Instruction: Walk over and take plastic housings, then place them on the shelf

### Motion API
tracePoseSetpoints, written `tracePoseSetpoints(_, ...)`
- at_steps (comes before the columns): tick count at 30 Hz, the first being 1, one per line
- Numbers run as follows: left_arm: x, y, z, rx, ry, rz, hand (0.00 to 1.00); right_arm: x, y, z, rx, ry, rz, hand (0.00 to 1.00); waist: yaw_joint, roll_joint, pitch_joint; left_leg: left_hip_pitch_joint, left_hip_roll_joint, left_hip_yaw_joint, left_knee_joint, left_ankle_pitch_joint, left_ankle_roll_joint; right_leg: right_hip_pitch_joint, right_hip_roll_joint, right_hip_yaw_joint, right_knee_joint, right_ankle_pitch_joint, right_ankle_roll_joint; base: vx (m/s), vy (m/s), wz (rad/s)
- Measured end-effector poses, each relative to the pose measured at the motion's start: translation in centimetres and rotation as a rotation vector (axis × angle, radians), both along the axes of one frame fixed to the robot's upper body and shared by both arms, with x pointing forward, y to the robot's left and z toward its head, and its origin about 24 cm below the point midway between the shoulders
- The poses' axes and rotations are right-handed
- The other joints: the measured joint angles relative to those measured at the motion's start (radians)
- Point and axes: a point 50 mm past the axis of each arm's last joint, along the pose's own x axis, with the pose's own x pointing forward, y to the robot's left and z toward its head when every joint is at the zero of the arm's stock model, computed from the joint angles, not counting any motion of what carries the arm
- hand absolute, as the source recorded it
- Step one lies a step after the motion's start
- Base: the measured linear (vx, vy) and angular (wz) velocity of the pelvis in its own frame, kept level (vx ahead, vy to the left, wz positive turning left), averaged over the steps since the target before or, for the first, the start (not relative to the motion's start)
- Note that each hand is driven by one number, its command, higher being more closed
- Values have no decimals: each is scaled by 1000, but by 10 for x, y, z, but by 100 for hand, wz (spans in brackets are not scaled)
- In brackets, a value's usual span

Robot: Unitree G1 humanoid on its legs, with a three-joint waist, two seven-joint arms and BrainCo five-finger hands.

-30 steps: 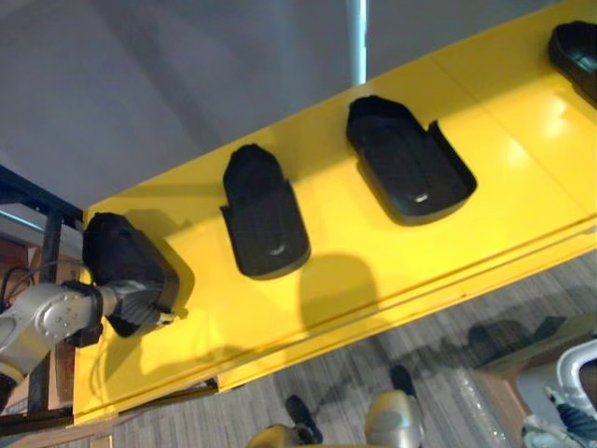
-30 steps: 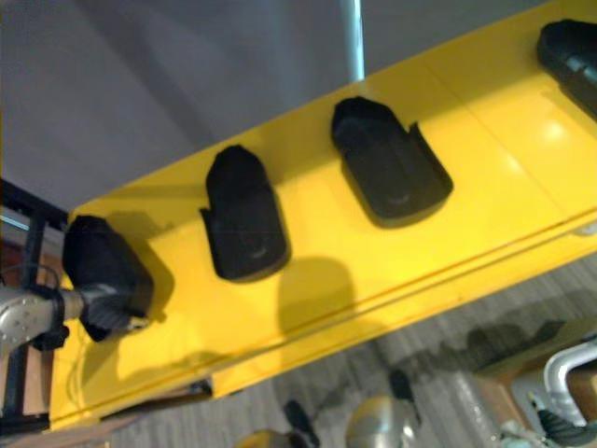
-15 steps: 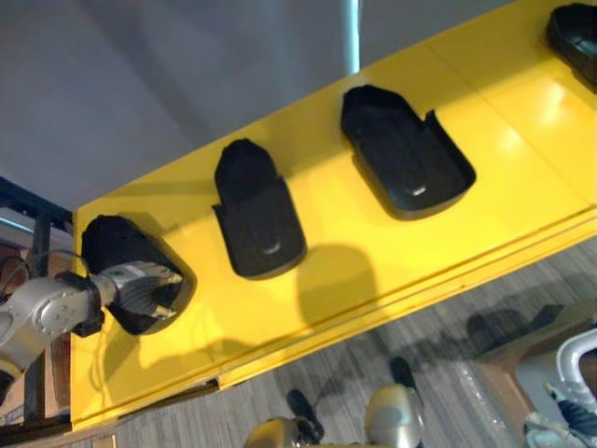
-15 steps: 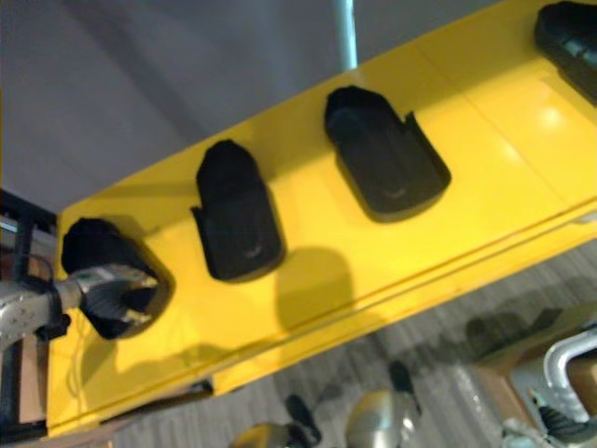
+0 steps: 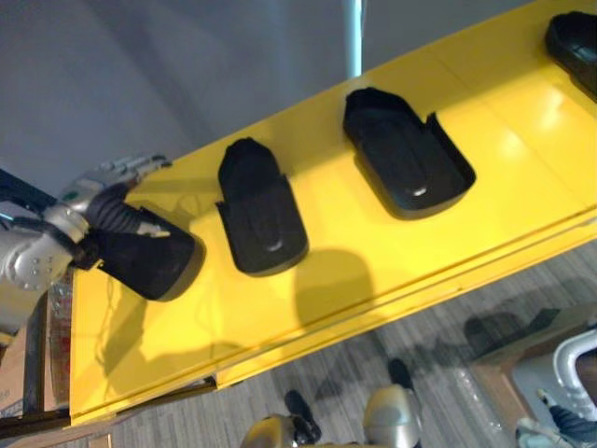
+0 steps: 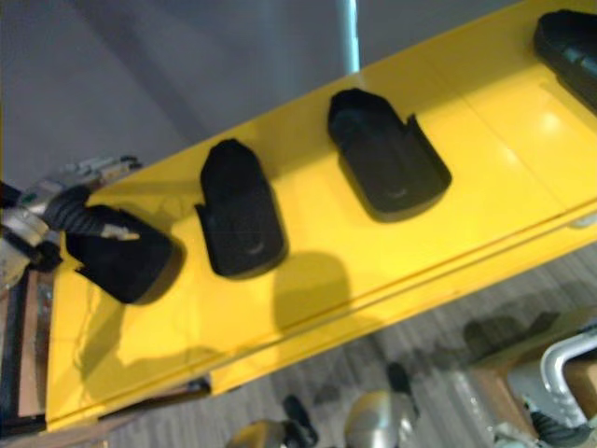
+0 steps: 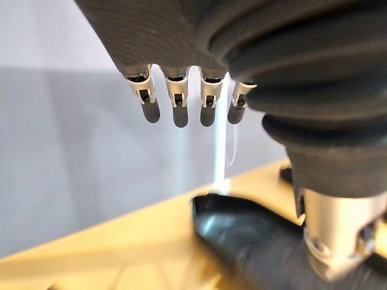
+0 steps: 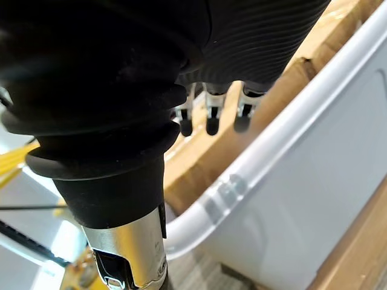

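L hand [image 5: 110, 187], fingers straight, over end housing [image 5: 154, 261] on shelf [image 5: 373, 271], 2nd housing [image 5: 263, 219] beside; R hand [image 8: 210, 115] slack by bin [image 8: 284, 181]

Nothing readable to be found here, tbh: no text, label or number can be made out on the black housings [image 5: 264, 224] or the yellow shelf [image 5: 522, 187].

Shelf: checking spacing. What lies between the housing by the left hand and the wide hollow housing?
Another black housing, apart from both, in the left eye view.
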Motion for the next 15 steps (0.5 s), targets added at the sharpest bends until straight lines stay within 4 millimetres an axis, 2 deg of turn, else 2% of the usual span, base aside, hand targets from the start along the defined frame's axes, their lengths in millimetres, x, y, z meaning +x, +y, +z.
tracePoseSetpoints(3, -2, -4, 9, -109, -5, -21, 0, -1, 5, -4, 17, -1, -4, 0, 2, -19, -9, -1, 0, -6, 6, -7, 2, 1, 0, 2, -2, 7, -2, -9, -3, -3)
tracePoseSetpoints(6, -3, 6, 19, -309, -47, 20, 0, -2, 12, -8, 37, 6, -5, 0, 3, -36, -19, -2, -1, -8, 10, -8, 4, 2, -1, 2, -3, 11, -3, -12, 0, 0)
tracePoseSetpoints(8, -1, 15, 14, -447, -44, 58, 0, -4, 17, -12, 54, 10, -10, 0, 3, -42, -30, -7, -1, -13, 12, -8, 4, 2, -1, 0, -3, 11, -3, -26, -11, 6)
tracePoseSetpoints(10, -1, 19, 1, -615, -34, 57, 0, -9, 23, -16, 69, 25, -12, 0, 4, -45, -43, -15, -1, -26, 18, -8, 4, 2, -1, -4, -3, 11, -3, -15, -16, 12)
tracePoseSetpoints(12, -1, 18, -26, -865, 14, 23, 0, -13, 32, -22, 97, 30, -25, 0, 6, -54, -51, -14, 0, -34, 22, -8, 4, 11, 0, -13, -5, 11, -3, -21, -19, 8)
tracePoseSetpoints(13, -3, 16, -34, -928, 23, 14, 0, -13, 34, -23, 103, 31, -27, 0, 6, -56, -54, -14, 0, -34, 22, -8, 4, 12, 0, -13, -5, 11, -3, 0, 0, 0)
tracePoseSetpoints(15, -7, 3, -70, -1197, 50, -10, 0, -20, 43, -29, 121, 55, -25, 0, 11, -65, -66, -12, 2, -35, 27, -12, 2, 16, 1, -15, -5, 11, -3, 0, 0, 0)
